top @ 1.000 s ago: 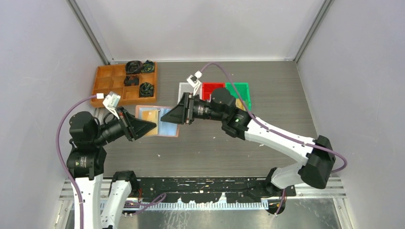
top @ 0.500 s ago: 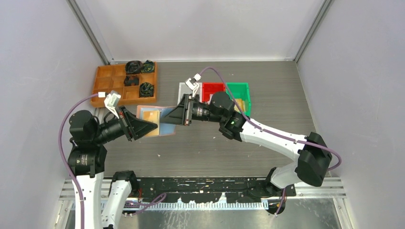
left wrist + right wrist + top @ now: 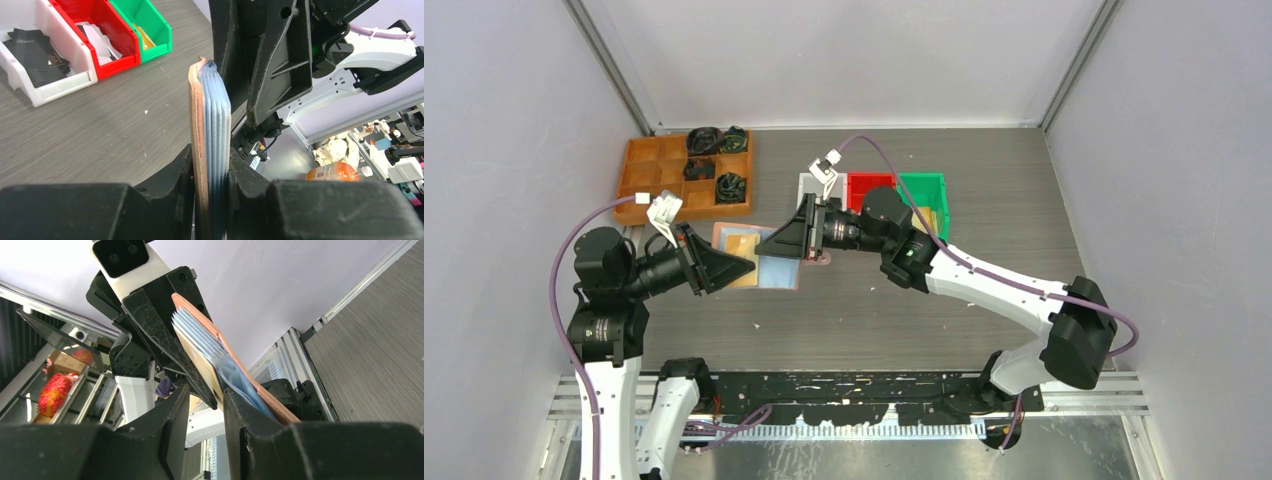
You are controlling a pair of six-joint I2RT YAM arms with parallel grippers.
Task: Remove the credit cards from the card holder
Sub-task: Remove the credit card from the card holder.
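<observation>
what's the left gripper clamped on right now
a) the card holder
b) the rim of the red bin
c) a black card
A: in the left wrist view, the left gripper presses on both faces of the tan-and-blue card holder.

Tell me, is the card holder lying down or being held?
Held. The left gripper is shut on the card holder, above the table.
</observation>
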